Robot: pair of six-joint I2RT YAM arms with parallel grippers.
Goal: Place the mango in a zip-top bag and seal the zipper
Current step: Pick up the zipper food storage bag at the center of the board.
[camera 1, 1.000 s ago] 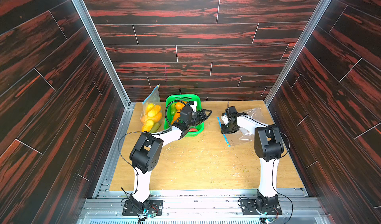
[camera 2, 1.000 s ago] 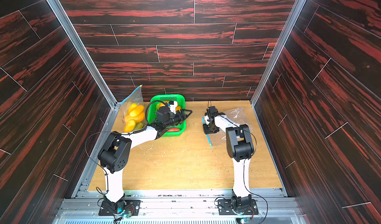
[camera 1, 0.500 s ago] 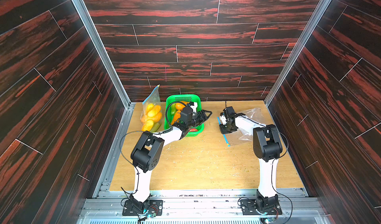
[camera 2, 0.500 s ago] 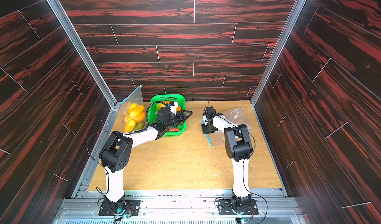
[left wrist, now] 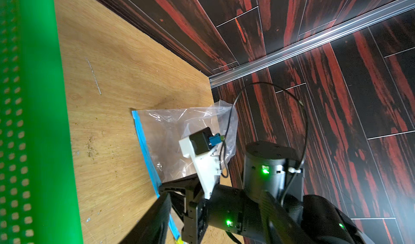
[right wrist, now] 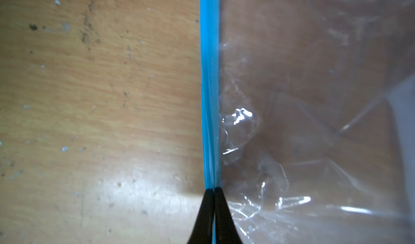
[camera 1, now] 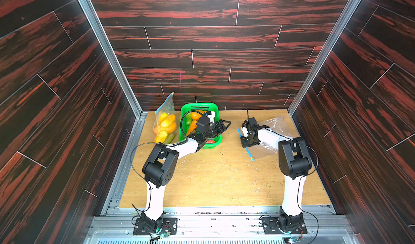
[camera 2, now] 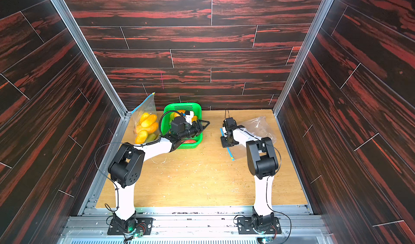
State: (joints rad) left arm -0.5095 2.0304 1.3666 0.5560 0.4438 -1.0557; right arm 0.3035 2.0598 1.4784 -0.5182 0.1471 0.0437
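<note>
Seen in both top views, the left gripper (camera 1: 225, 126) hangs at centre frame over the right rim of the green basket (camera 1: 198, 107), jaws partly spread and gripping nothing. Green, orange and red produce lies in that basket beneath the arm, well apart from the zip-top bag (camera 1: 272, 128). Right of centre, the right gripper (camera 1: 244, 143) points down at the wooden table (camera 1: 213, 177), its tips on the bag's blue zipper (camera 1: 249, 153), and the clear bag lies flat toward the right wall. A second bag (camera 1: 165, 124), holding yellow and orange fruit, leans at the back left. In the left wrist view the basket's green wall (left wrist: 45, 97) fills the left edge and the zip-top bag (left wrist: 170, 137) sits at centre. The right gripper (left wrist: 170, 190) meets the zipper (left wrist: 146, 146) at lower centre. The left gripper's own fingers (left wrist: 155, 216) are dark blurs along the bottom, standing apart. In the right wrist view two black fingertips (right wrist: 207, 209) press together at bottom centre, pinched on the zipper (right wrist: 210, 97), which runs straight up the frame. Crinkled plastic (right wrist: 314, 119) lies to its right and bare wood (right wrist: 89, 97) to its left.
</note>
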